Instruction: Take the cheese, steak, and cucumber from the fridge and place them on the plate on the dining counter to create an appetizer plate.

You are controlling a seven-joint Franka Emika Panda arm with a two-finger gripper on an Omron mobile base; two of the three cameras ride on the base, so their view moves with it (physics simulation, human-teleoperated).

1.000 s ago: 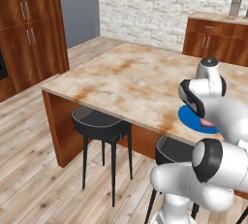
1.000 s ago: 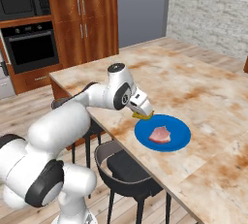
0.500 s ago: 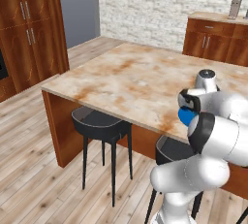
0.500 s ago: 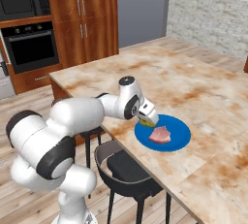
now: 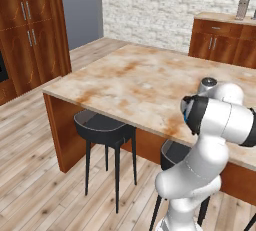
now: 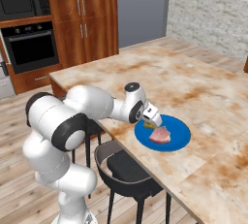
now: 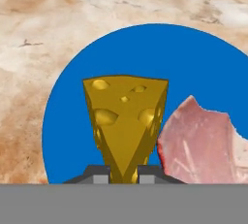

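My hand pinches the cheese by its narrow tip over the plate, beside the steak; light, firm, probably slippery wedge.

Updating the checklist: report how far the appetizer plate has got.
Done: the steak lies on the plate. In hand: the gripper is shut on the cheese, held over the plate, not yet released. Left: set the cheese down, then bring the cucumber.
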